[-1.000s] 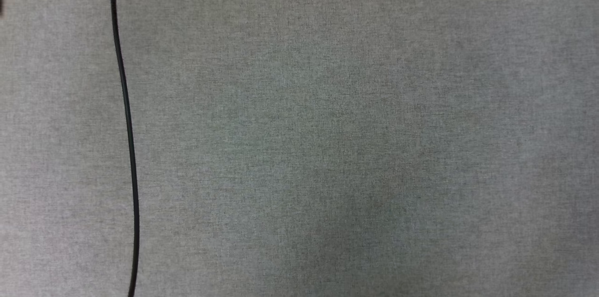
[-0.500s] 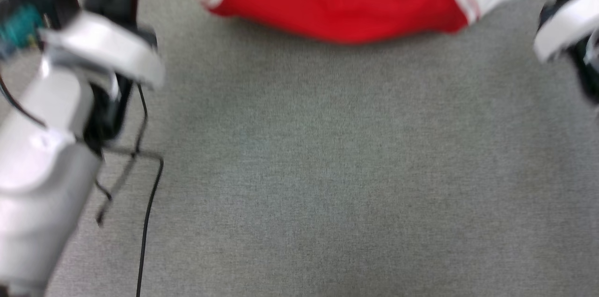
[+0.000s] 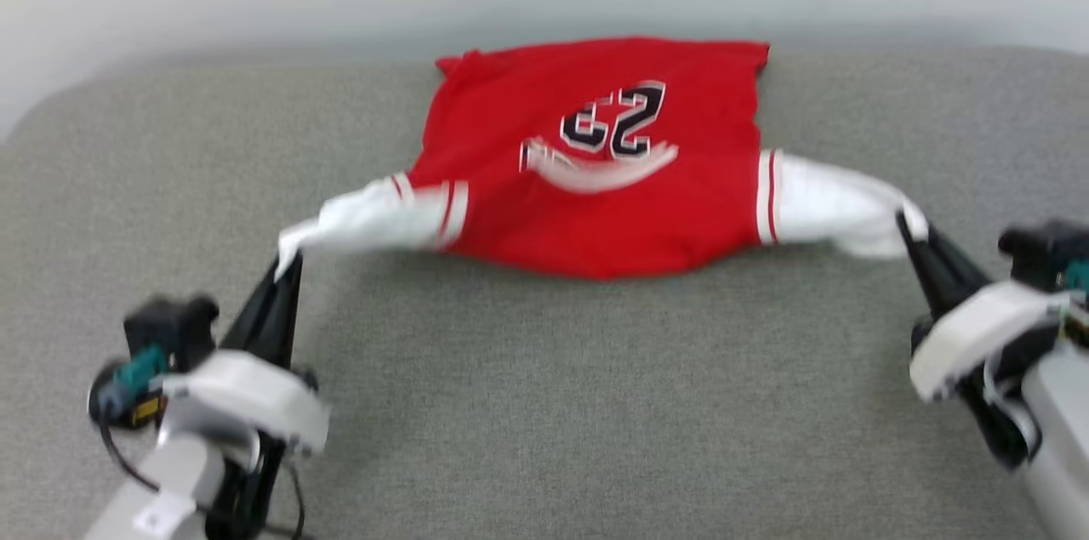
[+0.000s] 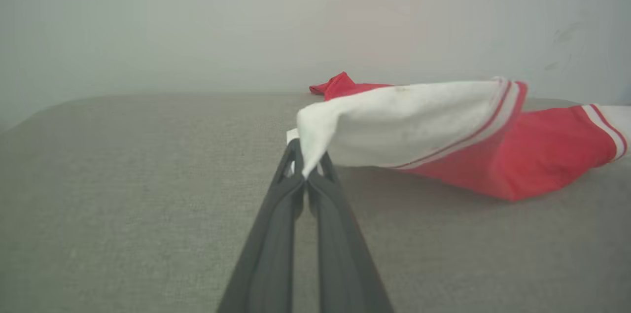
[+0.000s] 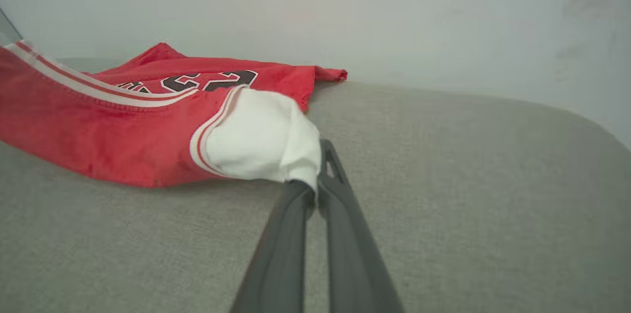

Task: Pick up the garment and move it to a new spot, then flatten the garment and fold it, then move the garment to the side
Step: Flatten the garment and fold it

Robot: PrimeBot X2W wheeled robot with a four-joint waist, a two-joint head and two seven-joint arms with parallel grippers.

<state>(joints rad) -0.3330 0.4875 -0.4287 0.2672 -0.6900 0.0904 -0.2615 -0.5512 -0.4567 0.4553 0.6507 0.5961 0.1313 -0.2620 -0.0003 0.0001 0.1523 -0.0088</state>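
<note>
Both grippers, left (image 3: 287, 261) at lower left and right (image 3: 909, 227) at right, are clamped on the shirt's (image 3: 595, 183) white sleeves, mid-frame.

The light was soft, even and fairly bright, leaving only a faint shadow on the grey surface (image 3: 544, 404) under the near edge of the garment (image 3: 595, 183). The head view was smeared with blur throughout, worst on the garment's numerals and on the pale wrists behind the left gripper (image 3: 287, 261) and right gripper (image 3: 909, 227). Both wrist views were sharper, though the dark fingers (image 4: 276, 254) softened towards the bottom edge and the surface's far edge bowed.
</note>
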